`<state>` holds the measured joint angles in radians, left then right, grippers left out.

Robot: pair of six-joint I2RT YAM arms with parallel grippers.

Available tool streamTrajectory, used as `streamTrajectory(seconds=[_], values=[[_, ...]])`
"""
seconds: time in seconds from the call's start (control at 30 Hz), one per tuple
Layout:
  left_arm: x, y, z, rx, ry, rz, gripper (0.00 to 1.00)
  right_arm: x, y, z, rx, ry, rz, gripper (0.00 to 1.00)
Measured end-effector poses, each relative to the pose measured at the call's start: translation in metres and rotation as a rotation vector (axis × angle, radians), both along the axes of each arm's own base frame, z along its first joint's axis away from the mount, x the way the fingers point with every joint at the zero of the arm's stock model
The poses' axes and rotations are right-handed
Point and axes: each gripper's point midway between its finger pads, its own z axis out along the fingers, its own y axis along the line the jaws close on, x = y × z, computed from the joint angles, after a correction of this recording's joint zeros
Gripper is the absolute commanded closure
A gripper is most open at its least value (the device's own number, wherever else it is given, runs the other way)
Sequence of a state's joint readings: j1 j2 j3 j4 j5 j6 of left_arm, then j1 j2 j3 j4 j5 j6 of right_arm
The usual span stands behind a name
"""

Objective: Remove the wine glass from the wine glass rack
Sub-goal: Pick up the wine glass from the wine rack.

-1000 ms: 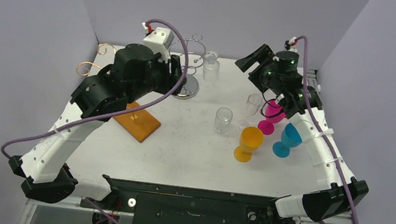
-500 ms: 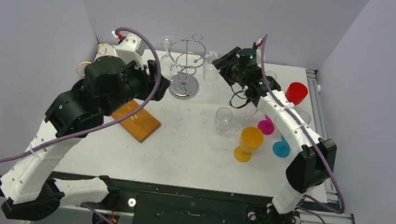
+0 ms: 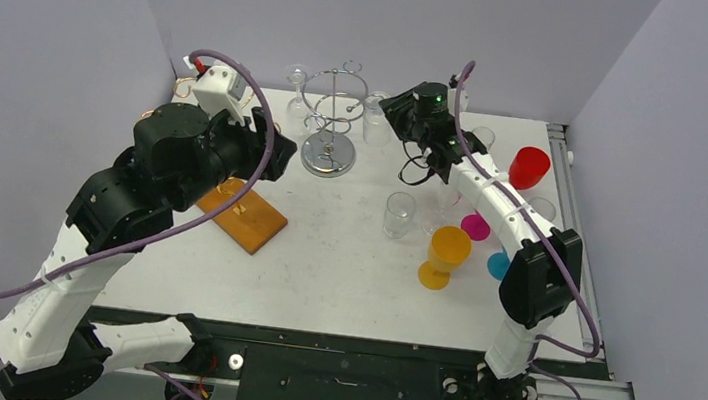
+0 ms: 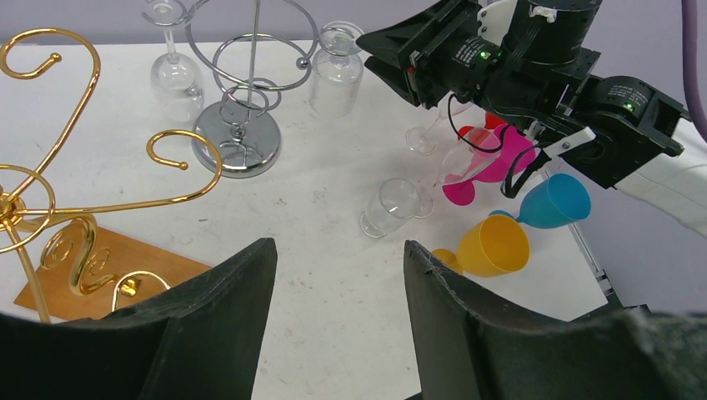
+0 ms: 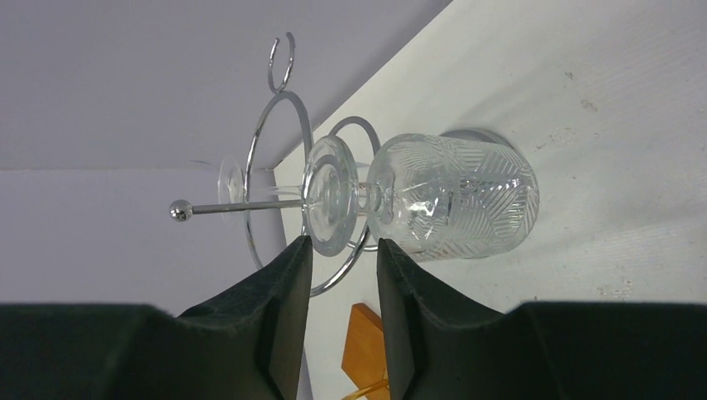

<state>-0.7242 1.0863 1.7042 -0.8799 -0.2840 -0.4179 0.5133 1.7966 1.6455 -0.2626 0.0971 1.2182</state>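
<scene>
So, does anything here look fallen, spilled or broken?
Nothing clearly stands out. The orange goblet and small clear glass stand upright on the table; the cut-glass wine glass hangs upside down on the chrome rack, as intended.

The wine glass rack (image 3: 327, 155) was polished chrome wire; the wine glass (image 5: 454, 196) on it, clear patterned glass; the board (image 3: 244, 216) beside the rack, matt wood.

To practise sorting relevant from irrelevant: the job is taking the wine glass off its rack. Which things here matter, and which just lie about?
Matter:
silver rack
cut-glass wine glass hanging on it
right gripper at its foot

Lying about:
gold rack
orange goblet
blue goblet
pink goblet
red cup
clear tumbler
</scene>
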Motion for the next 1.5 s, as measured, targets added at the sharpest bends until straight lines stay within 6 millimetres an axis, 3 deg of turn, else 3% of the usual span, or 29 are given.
streamTrajectory(seconds=[0.43, 0.8, 1.27, 1.5], values=[[-0.001, 0.003, 0.000, 0.001, 0.001, 0.005, 0.46, 0.019, 0.007, 0.002, 0.028, -0.018, -0.026, 0.77], [-0.001, 0.003, 0.000, 0.000, 0.000, 0.006, 0.46, 0.019, 0.007, 0.001, 0.036, -0.011, -0.033, 0.99], [0.000, 0.004, -0.009, 0.005, 0.020, 0.013, 0.46, 0.020, 0.005, 0.001, 0.068, -0.019, -0.032, 1.00], [0.001, 0.002, -0.013, -0.001, 0.029, 0.013, 0.47, 0.010, 0.001, 0.007, 0.087, -0.030, -0.013, 1.00]])
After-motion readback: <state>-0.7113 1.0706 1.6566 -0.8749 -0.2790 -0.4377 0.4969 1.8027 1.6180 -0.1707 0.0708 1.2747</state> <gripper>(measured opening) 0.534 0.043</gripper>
